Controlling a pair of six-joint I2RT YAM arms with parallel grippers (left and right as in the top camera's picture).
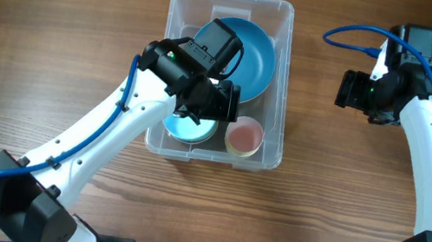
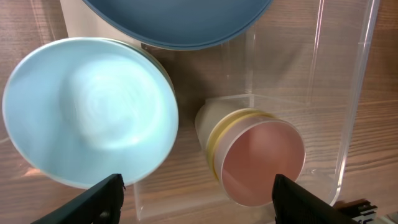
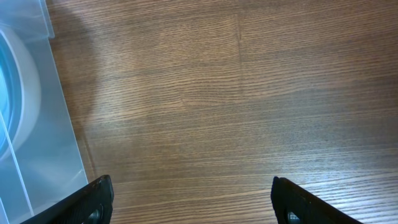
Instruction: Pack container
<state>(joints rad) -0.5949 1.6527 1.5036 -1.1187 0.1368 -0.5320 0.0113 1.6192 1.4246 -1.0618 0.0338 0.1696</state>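
The clear container [image 1: 284, 80] stands at the table's middle. Inside lie a large blue bowl [image 1: 249, 52] at the back, a light blue bowl [image 1: 188, 128] at the front left and a small pink cup [image 1: 244, 135] at the front right. My left gripper [image 1: 223, 103] hovers over the container, open and empty. In the left wrist view its fingertips [image 2: 196, 196] straddle the gap between the light blue bowl [image 2: 87, 112] and the pink cup [image 2: 261, 158]; the blue bowl [image 2: 174, 22] and the container wall [image 2: 348, 93] show too. My right gripper [image 1: 346, 88] is open and empty, right of the container [image 3: 31, 137], its fingertips [image 3: 189, 199] over bare wood.
The wooden table [image 1: 52, 50] surrounds the container. The right arm's blue cable [image 1: 353, 37] loops at the back right. The left arm [image 1: 97, 145] stretches from the front left across the table.
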